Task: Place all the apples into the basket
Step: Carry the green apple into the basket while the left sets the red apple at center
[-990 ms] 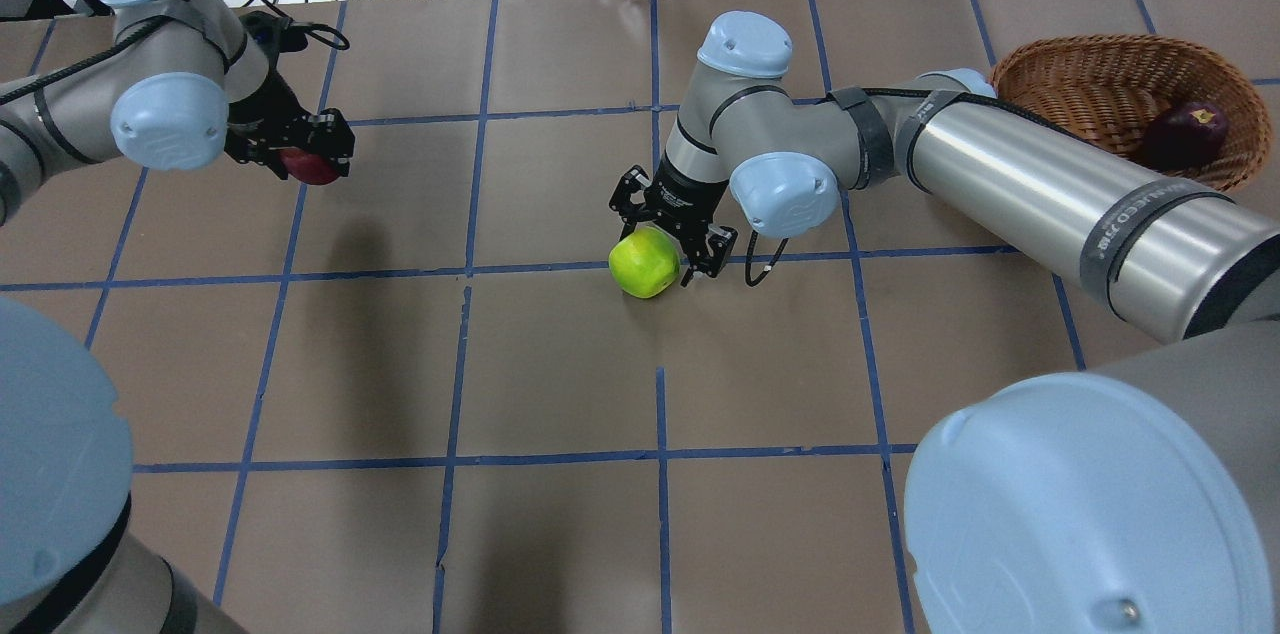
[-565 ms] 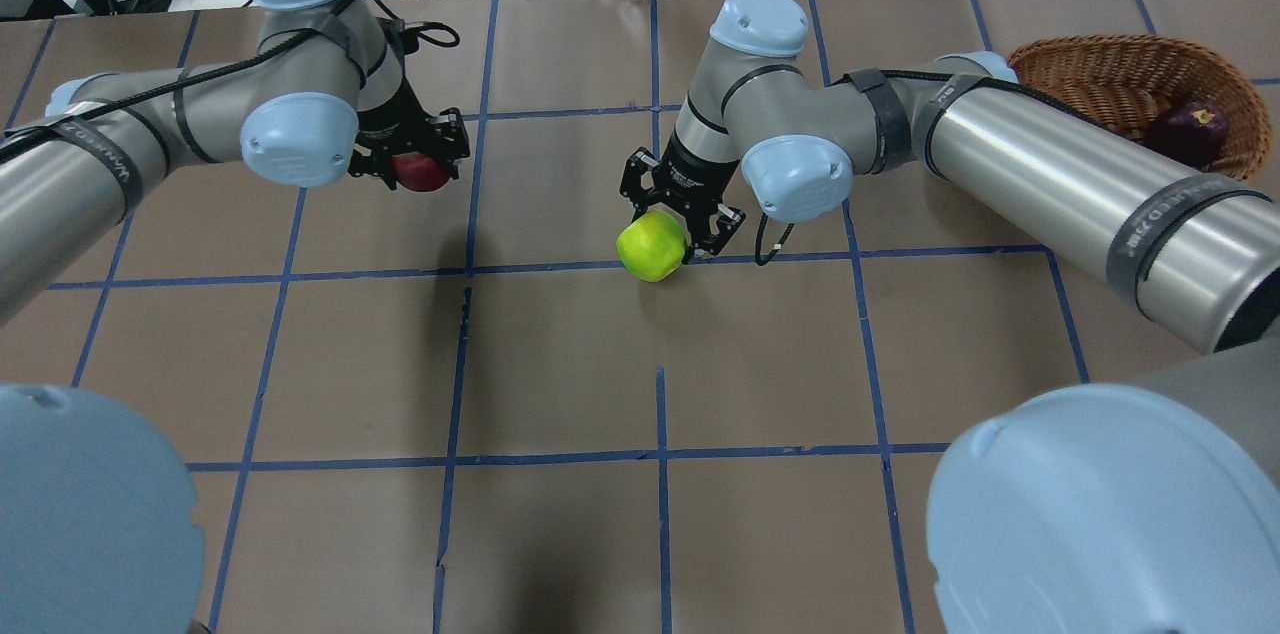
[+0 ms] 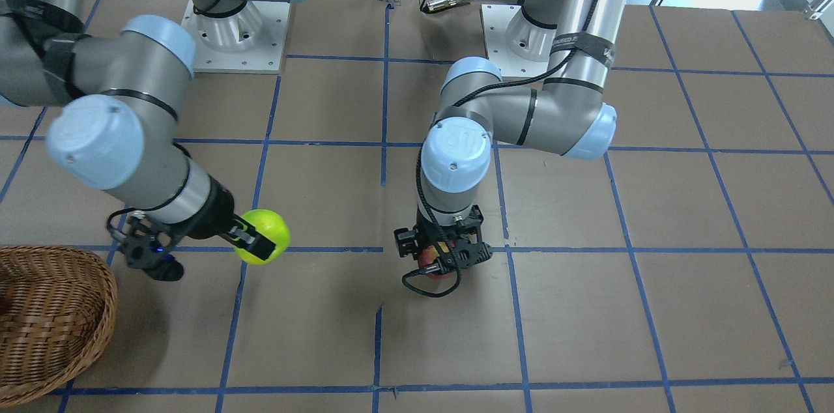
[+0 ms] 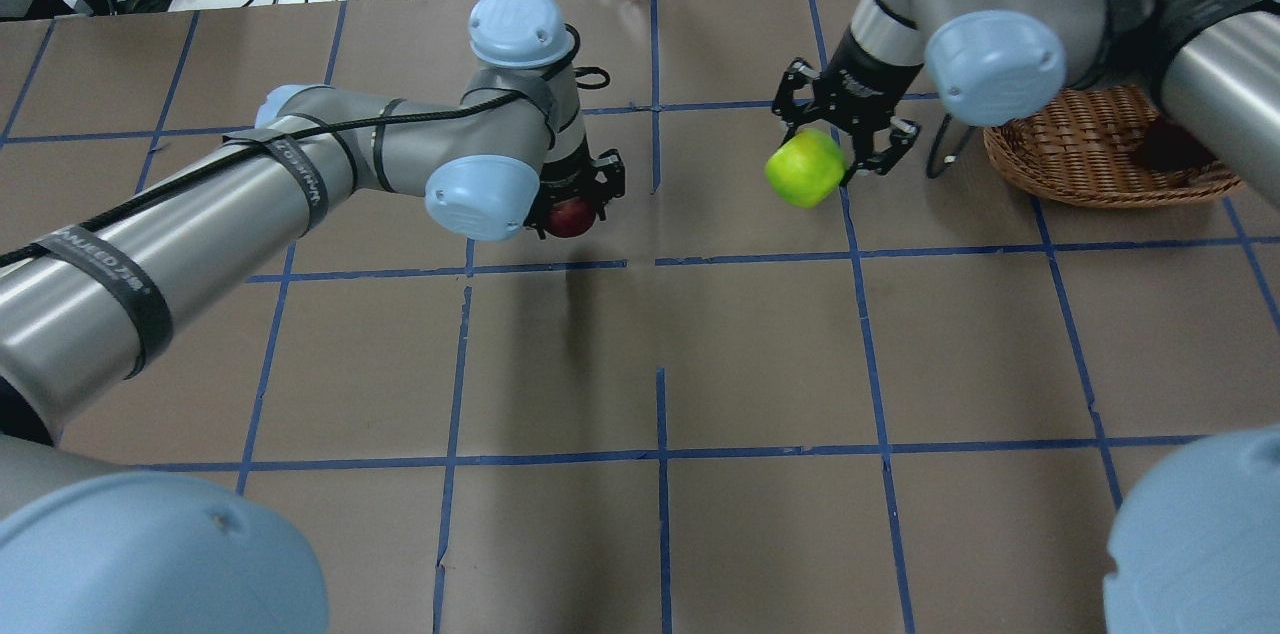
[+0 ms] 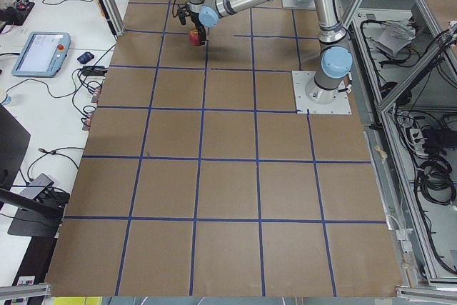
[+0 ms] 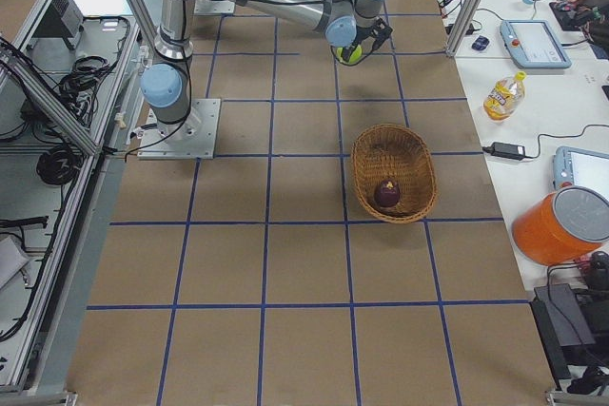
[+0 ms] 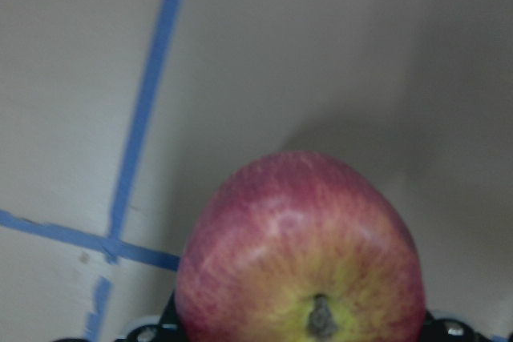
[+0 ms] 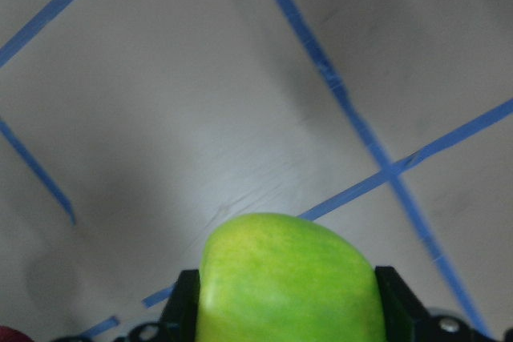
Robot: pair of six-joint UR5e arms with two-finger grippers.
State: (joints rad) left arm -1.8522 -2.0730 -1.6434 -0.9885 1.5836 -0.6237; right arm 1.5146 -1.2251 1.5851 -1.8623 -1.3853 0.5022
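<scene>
- The yellow-green apple [image 4: 805, 168] sits between the fingers of the right gripper [image 4: 822, 157], which is closed against its two sides and holds it clear of the table [image 4: 760, 354].
- The red apple [image 7: 300, 254], yellowish around its stem, is clamped in the left gripper [image 3: 443, 258], which points straight down. The apple hangs just under the palm, and its shadow falls on the table below.
- The dark maroon apple [image 6: 386, 193] lies inside the basket [image 6: 419, 154], near the middle of its floor, with neither gripper on it.
- The basket stands near the right gripper, on its outer side, away from the left arm. The green apple is short of the rim and not over the weave.
- The left gripper is well apart from the right one, on the side away from the basket, about a grid square off.
- The table is brown with a grid of blue tape.
- Beyond the basket, off the brown surface, stand a drink bottle [image 6: 502, 94] and an orange container [image 6: 561, 225].
</scene>
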